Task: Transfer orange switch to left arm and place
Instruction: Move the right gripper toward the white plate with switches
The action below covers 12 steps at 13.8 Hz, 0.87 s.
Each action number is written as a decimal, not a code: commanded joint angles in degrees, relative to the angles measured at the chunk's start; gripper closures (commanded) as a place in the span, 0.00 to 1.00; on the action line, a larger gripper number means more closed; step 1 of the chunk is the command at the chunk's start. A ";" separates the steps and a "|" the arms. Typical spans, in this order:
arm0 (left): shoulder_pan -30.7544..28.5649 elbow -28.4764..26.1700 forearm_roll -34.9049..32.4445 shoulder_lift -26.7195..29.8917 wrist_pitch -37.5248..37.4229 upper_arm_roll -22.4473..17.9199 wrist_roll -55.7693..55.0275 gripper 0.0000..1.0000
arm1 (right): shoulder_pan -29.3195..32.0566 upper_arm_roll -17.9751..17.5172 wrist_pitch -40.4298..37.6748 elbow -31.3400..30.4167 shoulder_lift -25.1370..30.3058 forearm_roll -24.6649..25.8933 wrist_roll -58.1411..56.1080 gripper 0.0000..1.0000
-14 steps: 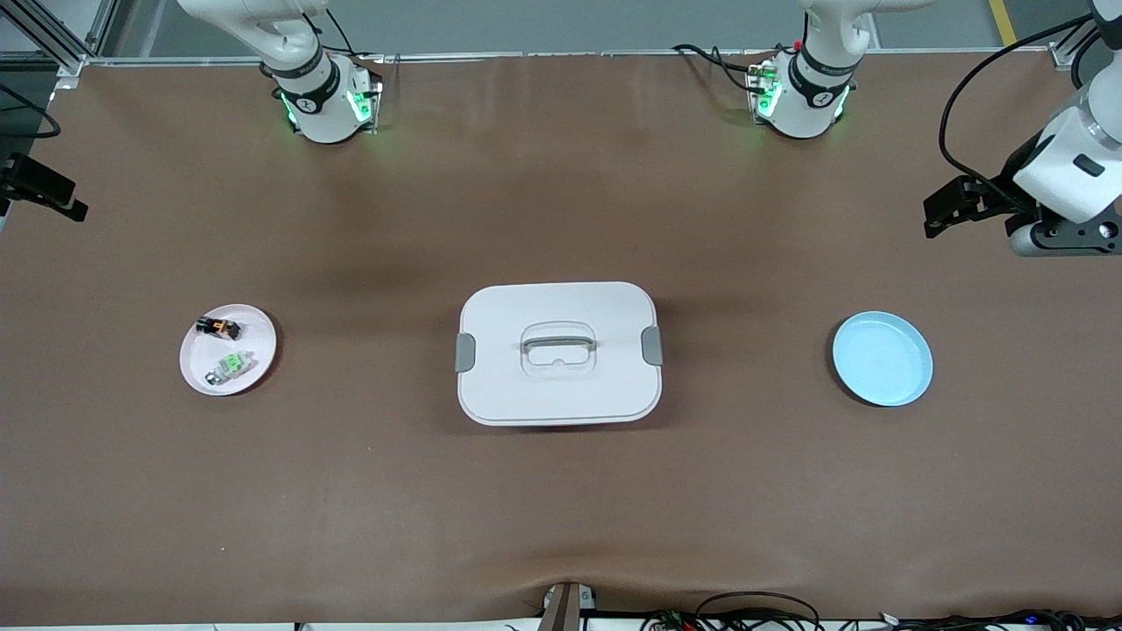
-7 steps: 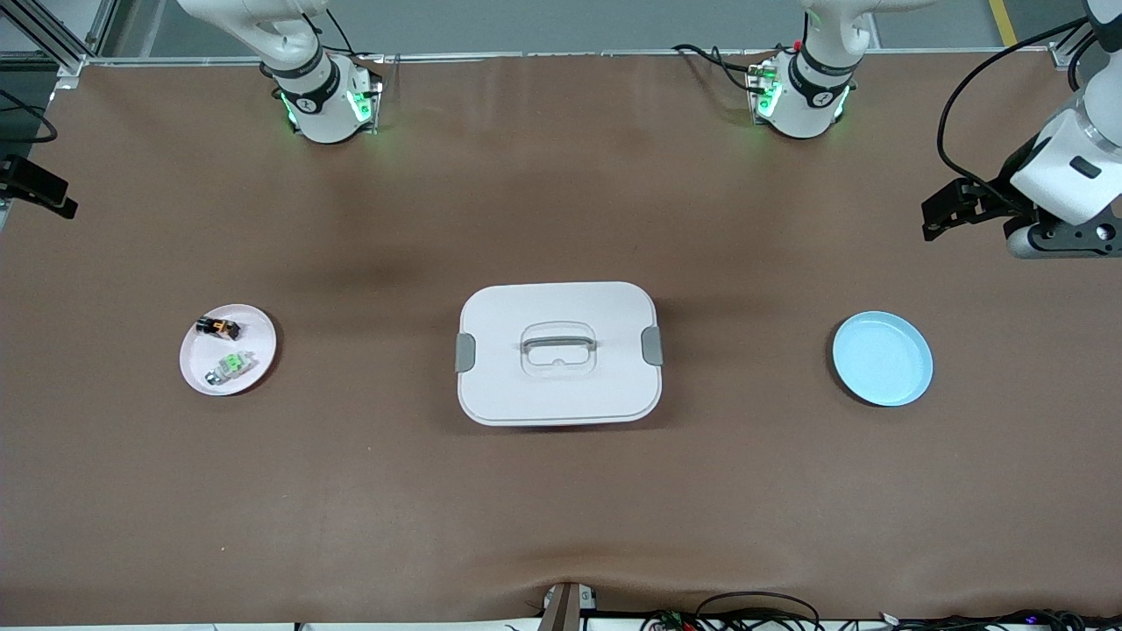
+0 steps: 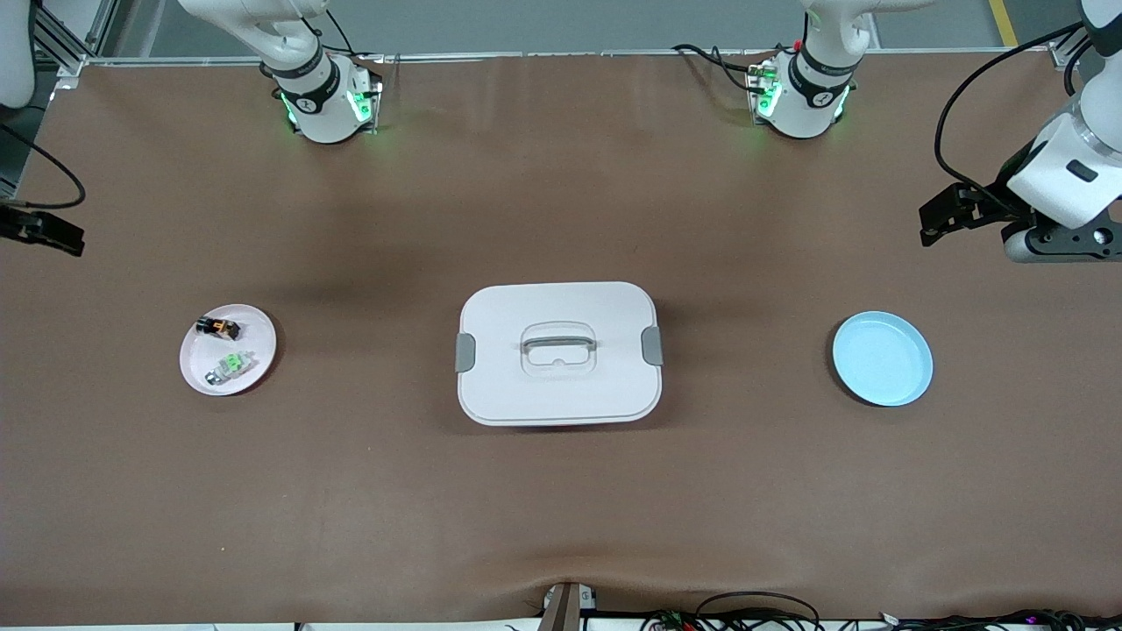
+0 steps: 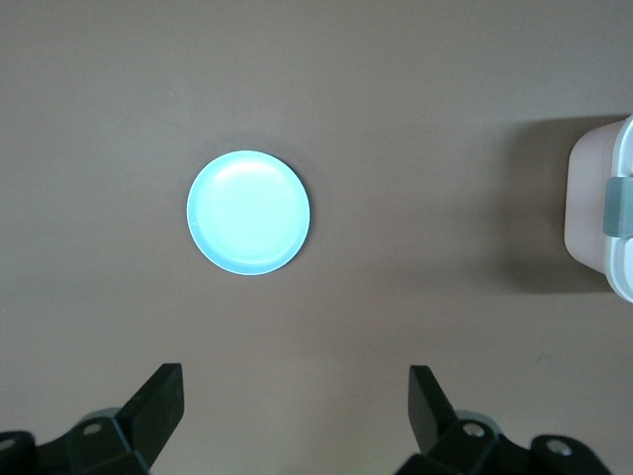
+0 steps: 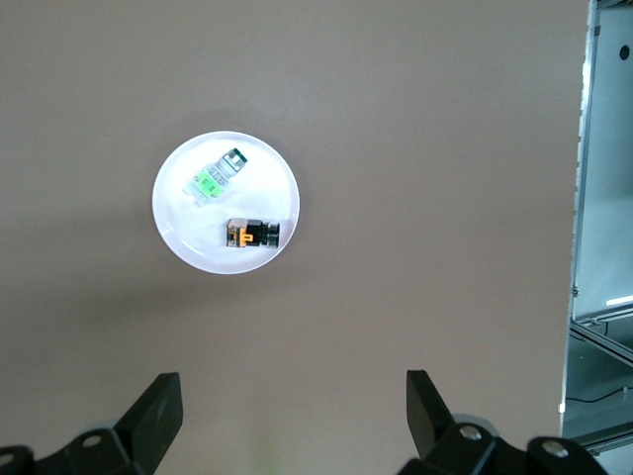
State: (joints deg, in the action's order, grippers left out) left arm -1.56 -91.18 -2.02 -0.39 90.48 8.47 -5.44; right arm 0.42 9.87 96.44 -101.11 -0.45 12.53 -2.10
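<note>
**A:** Where is the orange switch?

**B:** It lies on a pale pink plate toward the right arm's end of the table, beside a clear component with a green part, which is a little nearer the front camera. Nothing touches it.

**A:** And the grippers?

**B:** The right gripper hangs high over the table near that plate, fingers spread wide and empty. The left gripper hangs over the table near an empty light blue plate at the left arm's end, jaws equally wide apart.

**A:** What stands between the plates?

**B:** The white box with grey latches, at the table's middle.

**A:** Which step is this?

**B:** By my reading, the very start: no pickup yet. Next, the right gripper should centre over the switch, descend and close on it alone, avoiding the green part.
</note>
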 commanded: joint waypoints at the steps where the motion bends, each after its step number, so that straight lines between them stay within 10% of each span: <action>1: 0.06 1.27 -1.14 -1.37 0.05 0.23 -0.01 0.00 | 1.42 -0.46 6.19 -7.15 1.33 1.00 0.16 0.00; 12: 0.06 1.80 -1.14 -1.72 0.49 0.23 -0.63 0.00 | 3.88 -0.55 24.30 -19.91 -4.63 -1.27 1.57 0.00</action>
State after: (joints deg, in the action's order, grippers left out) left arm -1.58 -90.41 -2.02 -1.71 91.06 8.46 -5.55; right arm 3.26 9.91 118.51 -121.16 -2.40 12.27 -1.36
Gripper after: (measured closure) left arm 0.000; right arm 0.000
